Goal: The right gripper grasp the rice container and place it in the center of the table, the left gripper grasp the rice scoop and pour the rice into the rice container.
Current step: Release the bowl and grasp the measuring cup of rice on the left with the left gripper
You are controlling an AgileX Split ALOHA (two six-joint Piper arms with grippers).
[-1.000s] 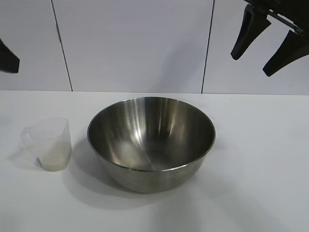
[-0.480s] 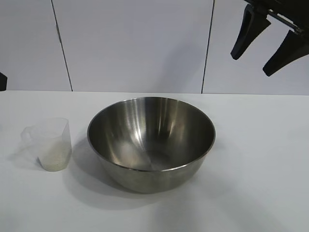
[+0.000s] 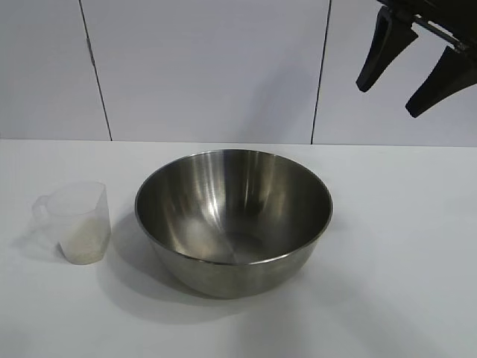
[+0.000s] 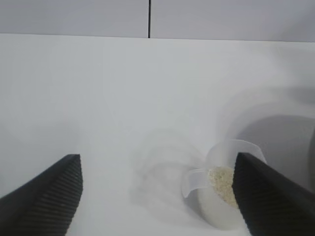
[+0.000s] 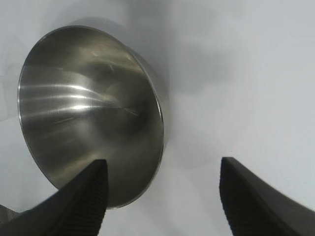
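Since slipping out of the exterior view, left gripper spread but still high and away from rice scoop, not yet ready to grasp.

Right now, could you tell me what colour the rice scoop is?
Translucent, milky white rice scoop; it shows best in the exterior view.

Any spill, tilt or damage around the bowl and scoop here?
Nothing stands out. The rice container sits upright and empty on the table; the rice scoop stands upright beside it, rice inside, none spilled.
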